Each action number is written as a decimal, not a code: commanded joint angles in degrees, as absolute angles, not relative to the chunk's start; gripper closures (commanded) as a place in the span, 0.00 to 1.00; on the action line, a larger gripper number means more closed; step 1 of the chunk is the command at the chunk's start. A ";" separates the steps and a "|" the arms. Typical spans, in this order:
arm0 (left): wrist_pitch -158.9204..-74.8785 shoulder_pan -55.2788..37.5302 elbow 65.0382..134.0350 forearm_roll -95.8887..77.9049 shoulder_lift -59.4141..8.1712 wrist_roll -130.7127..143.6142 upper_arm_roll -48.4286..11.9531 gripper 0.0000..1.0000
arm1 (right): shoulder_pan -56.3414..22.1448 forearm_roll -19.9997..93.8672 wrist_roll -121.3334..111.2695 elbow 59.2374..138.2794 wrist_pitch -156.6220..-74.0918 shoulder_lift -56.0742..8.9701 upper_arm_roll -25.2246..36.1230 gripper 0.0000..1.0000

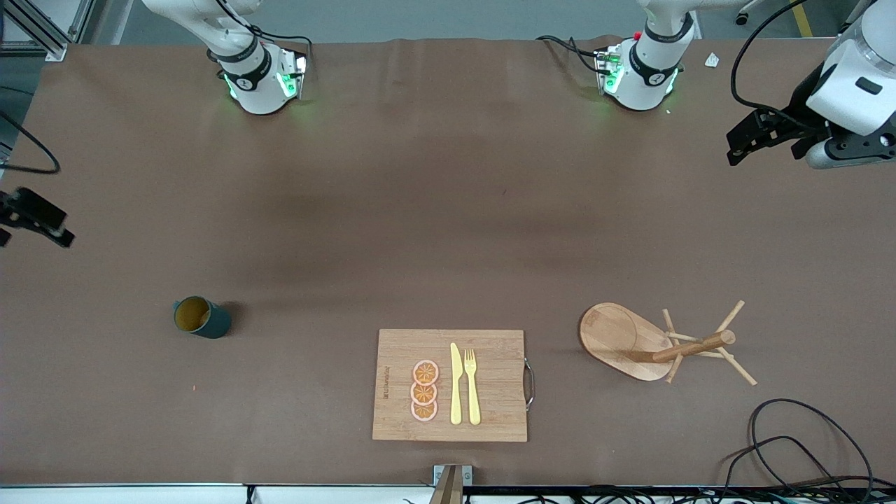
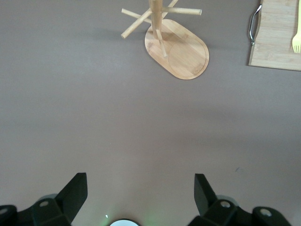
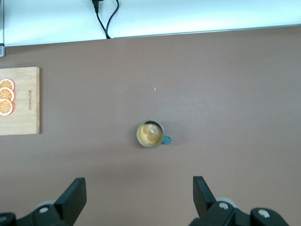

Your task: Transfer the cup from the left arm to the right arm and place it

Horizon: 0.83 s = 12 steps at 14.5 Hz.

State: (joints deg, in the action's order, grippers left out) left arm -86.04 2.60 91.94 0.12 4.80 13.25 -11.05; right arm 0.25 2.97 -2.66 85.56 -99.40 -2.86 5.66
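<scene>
Low in the middle of the front view lay the cutting board [image 1: 490, 413] with the orange slices [image 1: 424, 390], knife [image 1: 456, 383] and fork [image 1: 472, 385]. At lower left the cup [image 1: 202, 317] stood upright on the table [image 1: 392, 231]; at lower right was the peg stand [image 1: 647, 341]. At the mid-left edge hung the right gripper [image 1: 31, 217], its fingers [image 3: 73, 197] spread, empty. At upper right the left gripper [image 1: 759, 136] gaped, fingers [image 2: 75, 193] apart, empty.

The small dark teal-green cylindrical cup [image 1: 201, 317] [image 3: 151, 134], golden-tan inside, stands upright and alone on the brown table toward the right arm's end. It sits at about nine o'clock from the bamboo cutting board [image 1: 399, 385], well apart from it.
</scene>
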 commanded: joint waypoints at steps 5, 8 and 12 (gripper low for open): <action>-84.55 3.34 90.88 0.00 4.83 10.81 -10.99 0.00 | 1.14 0.63 -1.85 88.68 -88.59 3.87 4.13 0.00; -84.46 2.99 90.79 0.09 4.49 10.90 -11.07 0.00 | 1.49 0.00 -1.67 89.12 -90.43 3.78 4.04 0.00; -84.38 2.90 90.70 1.05 4.48 9.32 -11.25 0.00 | 1.32 -0.44 -1.67 91.40 -94.48 4.39 4.04 0.00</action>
State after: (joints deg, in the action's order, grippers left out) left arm -85.47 2.89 91.86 0.18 4.77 10.72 -10.99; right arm 0.75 0.46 -2.62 88.36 -92.27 2.53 4.88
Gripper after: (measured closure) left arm 0.000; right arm 0.000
